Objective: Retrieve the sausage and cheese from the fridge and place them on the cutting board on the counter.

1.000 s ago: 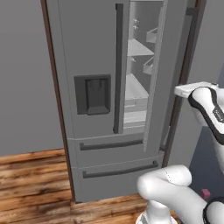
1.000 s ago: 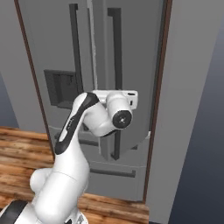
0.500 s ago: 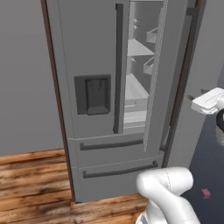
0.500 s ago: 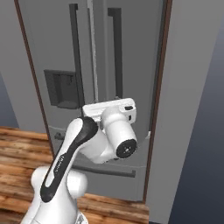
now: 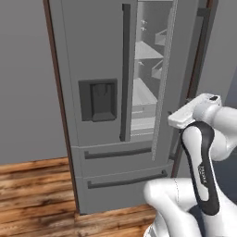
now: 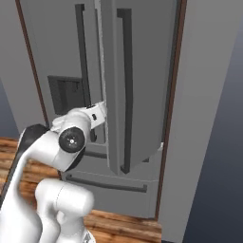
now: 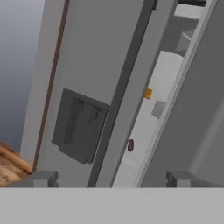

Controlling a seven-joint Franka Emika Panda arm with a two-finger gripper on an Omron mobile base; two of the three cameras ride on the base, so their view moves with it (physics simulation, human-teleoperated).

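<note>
You will find almost nothing here to read. The only lettering is a small pale word printed lengthwise on the dark band of the robot arm (image 5: 204,173), at the lower right of the left base view, and it is too small and blurred to make out. The fridge (image 5: 99,55) and its dark dispenser panel (image 5: 98,99) carry no legible label, brand, number or sign.
</note>
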